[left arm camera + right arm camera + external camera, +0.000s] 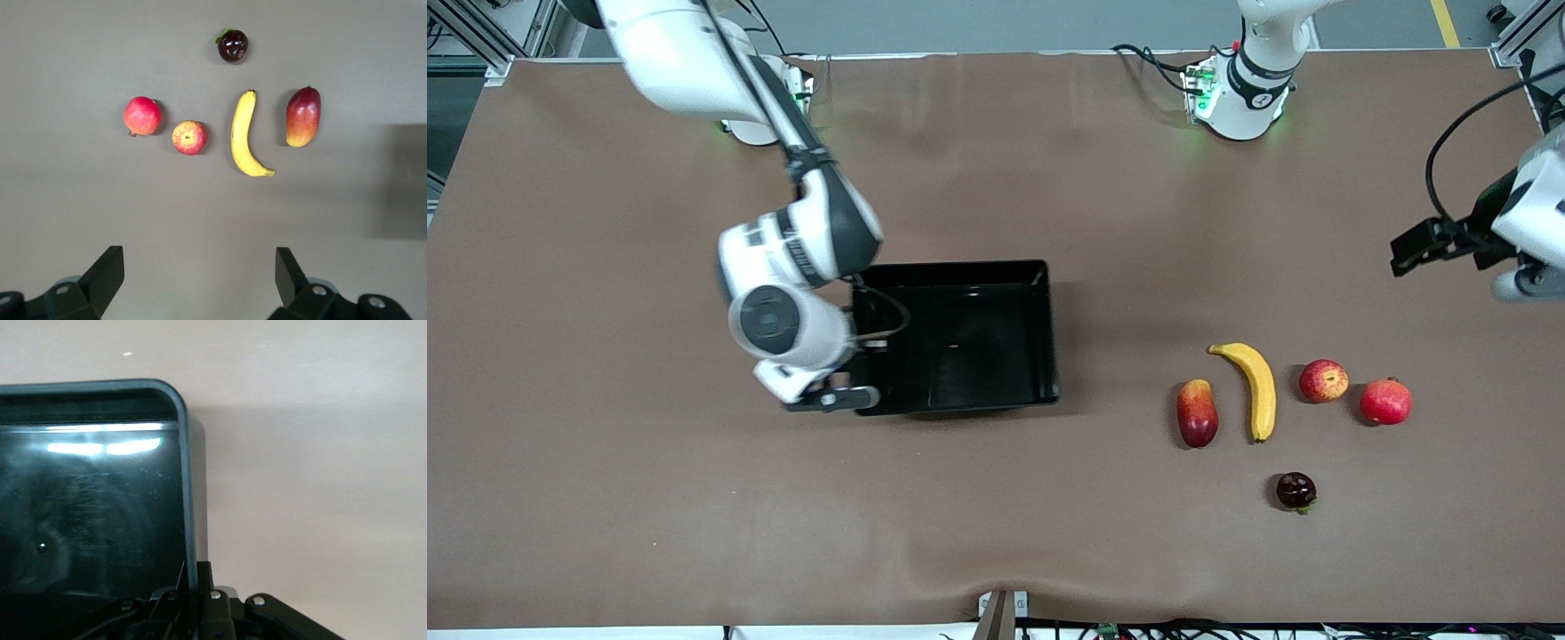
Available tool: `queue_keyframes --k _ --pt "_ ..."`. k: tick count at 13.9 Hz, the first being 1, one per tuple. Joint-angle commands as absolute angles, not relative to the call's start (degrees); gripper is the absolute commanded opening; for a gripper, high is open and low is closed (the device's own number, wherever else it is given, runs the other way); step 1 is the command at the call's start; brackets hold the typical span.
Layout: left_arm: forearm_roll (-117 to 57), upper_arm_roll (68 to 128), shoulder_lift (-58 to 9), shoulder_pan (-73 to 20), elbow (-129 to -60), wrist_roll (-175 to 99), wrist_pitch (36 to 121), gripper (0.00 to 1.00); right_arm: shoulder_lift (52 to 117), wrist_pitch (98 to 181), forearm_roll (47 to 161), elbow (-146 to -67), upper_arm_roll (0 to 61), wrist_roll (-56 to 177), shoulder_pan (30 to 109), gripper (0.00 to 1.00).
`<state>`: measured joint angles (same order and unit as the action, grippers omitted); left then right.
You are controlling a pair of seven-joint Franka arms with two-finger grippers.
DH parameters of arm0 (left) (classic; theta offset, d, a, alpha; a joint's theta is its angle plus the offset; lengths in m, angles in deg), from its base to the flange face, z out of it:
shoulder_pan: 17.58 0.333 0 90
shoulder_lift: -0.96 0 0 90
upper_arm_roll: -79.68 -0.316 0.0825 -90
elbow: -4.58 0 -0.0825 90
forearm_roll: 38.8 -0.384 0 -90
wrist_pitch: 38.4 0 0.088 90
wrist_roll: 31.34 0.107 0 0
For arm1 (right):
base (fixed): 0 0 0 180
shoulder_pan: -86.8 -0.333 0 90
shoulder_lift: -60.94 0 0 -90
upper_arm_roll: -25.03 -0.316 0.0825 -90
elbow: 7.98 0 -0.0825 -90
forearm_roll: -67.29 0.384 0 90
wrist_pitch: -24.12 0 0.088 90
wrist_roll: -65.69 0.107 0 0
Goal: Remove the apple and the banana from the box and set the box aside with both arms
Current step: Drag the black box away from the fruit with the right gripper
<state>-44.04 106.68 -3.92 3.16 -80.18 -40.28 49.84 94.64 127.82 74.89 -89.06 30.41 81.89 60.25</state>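
Brown table (605,444); right pincer (193,587) clamped on black tray (1040,338) wall; left pincer (200,280) apart above fruit.

The box (960,338) sits mid-table, the fruit toward the left arm's end. Banana (1256,388) lies beside the apple (1323,380) — a small dark fruit (1296,490) nearer the front camera.

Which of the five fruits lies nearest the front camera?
The small dark purple fruit with the green leaf: it lies alone, nearer the camera than the row holding the banana and the apple.
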Motion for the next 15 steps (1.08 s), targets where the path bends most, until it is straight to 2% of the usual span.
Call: queue_keyframes --k 1,4,5,8,11,15 --pt "-42.5 102.2 0.7 -0.7 -84.1 -40.1 48.4 1.00 91.5 125.5 74.8 -90.1 29.5 76.5 65.9 0.00" --pt "-42.1 90.8 2.8 -13.1 -84.5 -40.1 45.5 1.00 90.7 125.5 73.4 -90.2 29.6 68.9 73.1 0.00" --pt "-41.4 88.7 3.3 -15.3 -84.5 -40.1 45.2 1.00 90.4 125.3 72.9 -90.3 29.6 66.5 74.9 0.00" --pt "-41.2 89.2 3.5 -15.6 -84.7 -40.6 44.3 1.00 90.6 125.5 73.3 -89.9 29.5 55.3 83.6 0.00" --pt "-41.2 89.8 3.6 -15.5 -85.5 -40.6 44.3 1.00 90.8 126.6 73.6 -89.9 29.5 53.5 89.5 0.00" --pt "-41.2 90.0 3.3 -15.3 -85.6 -40.7 44.3 1.00 92.0 133.5 73.2 -91.1 29.6 53.5 95.2 0.00"
